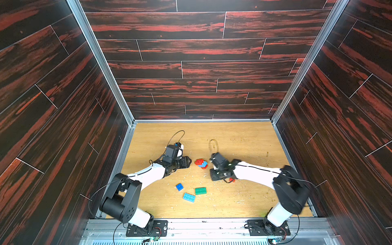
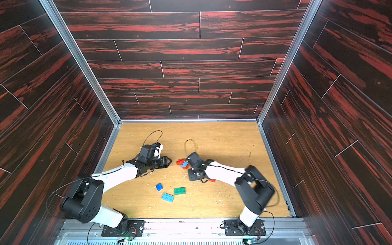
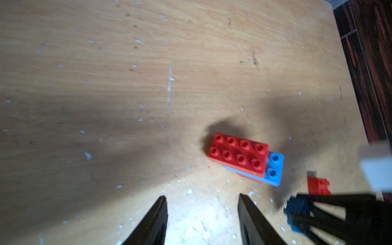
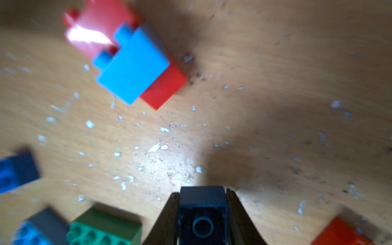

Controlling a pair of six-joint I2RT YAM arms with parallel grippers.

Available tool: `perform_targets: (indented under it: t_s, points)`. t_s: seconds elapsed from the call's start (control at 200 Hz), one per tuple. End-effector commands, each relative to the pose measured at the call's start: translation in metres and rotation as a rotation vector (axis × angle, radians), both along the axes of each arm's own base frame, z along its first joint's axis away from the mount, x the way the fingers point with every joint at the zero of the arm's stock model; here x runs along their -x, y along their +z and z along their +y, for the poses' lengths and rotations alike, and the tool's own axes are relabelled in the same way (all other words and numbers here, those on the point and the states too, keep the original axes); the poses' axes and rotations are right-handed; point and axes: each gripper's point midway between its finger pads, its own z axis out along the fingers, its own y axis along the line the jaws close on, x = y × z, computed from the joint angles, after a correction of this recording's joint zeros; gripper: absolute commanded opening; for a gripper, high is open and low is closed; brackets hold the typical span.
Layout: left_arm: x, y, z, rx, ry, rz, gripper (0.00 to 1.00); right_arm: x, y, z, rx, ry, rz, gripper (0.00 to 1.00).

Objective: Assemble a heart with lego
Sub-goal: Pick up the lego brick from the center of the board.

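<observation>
Heart: part-built red and light-blue stack on the table, between both arms.
Left fingers: spread, empty, near the stack.
Right fingers: pinching a dark-blue square brick.
Loose: green brick, light-blue brick.

Brightly lit, dark-walled top views, bent outward at edges. Wrist views soft, motion-blurred; bright patch on surface, glare on red brick, heavy shadow beside the heart.

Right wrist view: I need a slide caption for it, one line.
Right claw grips a dark-blue brick, with the half-built heart lying nearby on the table.
</observation>
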Motion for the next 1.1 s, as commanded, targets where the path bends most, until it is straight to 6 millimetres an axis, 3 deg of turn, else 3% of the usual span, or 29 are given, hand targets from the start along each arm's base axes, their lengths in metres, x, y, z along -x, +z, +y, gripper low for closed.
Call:
perform_targets:
  t_s: [0.0,0.16,0.366,0.651,0.942,1.037,1.092]
  points:
    - [0.009,0.034,-0.029,0.055,-0.035,-0.117,0.6,-0.01,0.041,0.016,-0.325,-0.079,0.026,0.25]
    - [0.04,0.058,-0.077,0.224,-0.078,-0.19,0.64,-0.021,0.085,0.019,-0.521,-0.176,-0.01,0.25]
    - [0.053,0.068,-0.113,0.276,-0.16,-0.227,0.65,-0.024,0.122,0.016,-0.691,-0.25,-0.05,0.24]
    - [0.036,0.088,-0.128,0.298,-0.149,-0.307,0.66,-0.016,0.13,0.019,-0.773,-0.245,-0.034,0.23]
    - [0.028,0.107,-0.136,0.387,-0.133,-0.371,0.61,-0.016,0.124,0.011,-0.783,-0.301,-0.037,0.23]
    - [0.023,0.104,-0.138,0.365,-0.123,-0.356,0.47,-0.017,0.129,0.012,-0.8,-0.293,-0.044,0.24]
    - [0.022,0.105,-0.138,0.361,-0.12,-0.365,0.45,-0.017,0.129,0.012,-0.796,-0.297,-0.045,0.25]
